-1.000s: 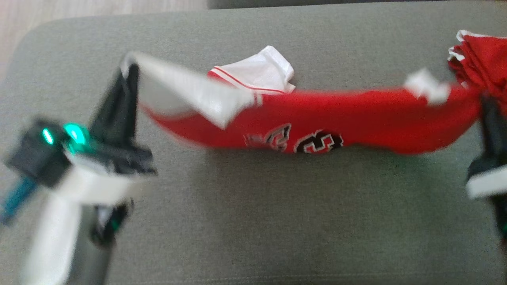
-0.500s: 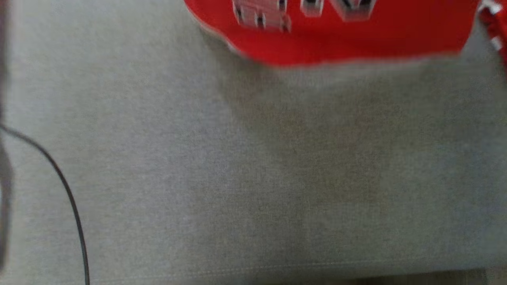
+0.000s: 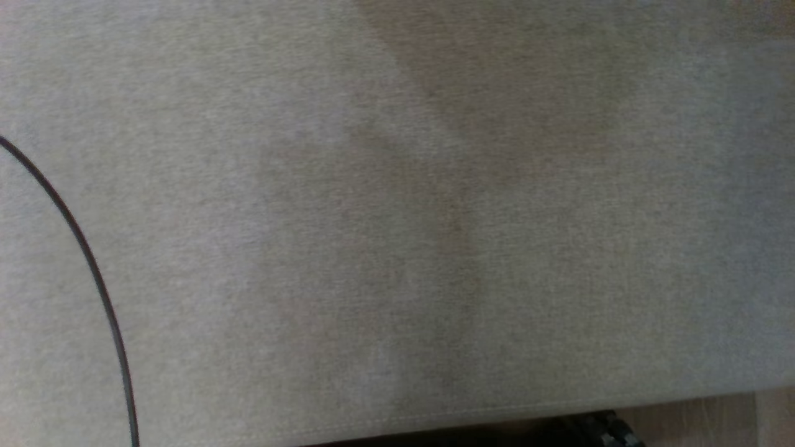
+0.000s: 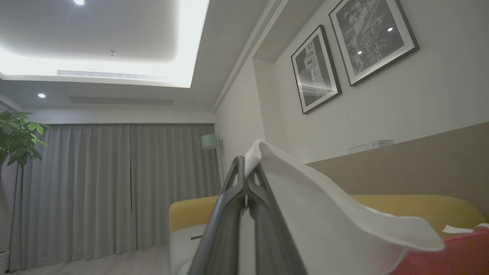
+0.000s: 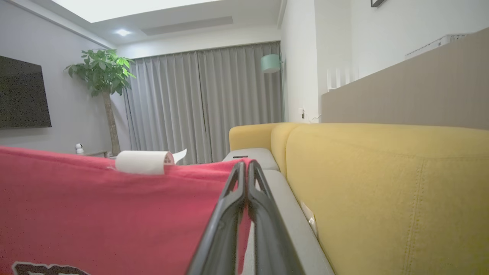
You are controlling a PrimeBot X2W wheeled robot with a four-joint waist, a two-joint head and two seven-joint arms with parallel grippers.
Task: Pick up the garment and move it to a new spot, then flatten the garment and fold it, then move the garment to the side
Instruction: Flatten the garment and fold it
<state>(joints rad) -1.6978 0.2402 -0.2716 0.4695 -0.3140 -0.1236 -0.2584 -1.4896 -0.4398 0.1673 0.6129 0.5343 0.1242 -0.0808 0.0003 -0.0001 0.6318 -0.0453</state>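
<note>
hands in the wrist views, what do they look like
The left hand and the right hand look alike: each has two long, slim fingers, dark grey with a slight sheen, broad at the base and tapering to narrow tips. A thin black cable curves across the head view's left; whose it is I cannot tell.

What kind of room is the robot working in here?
Most likely a home living room: there is a yellow sofa, a dark TV on the wall, a tall potted plant and long grey curtains across the far side.
</note>
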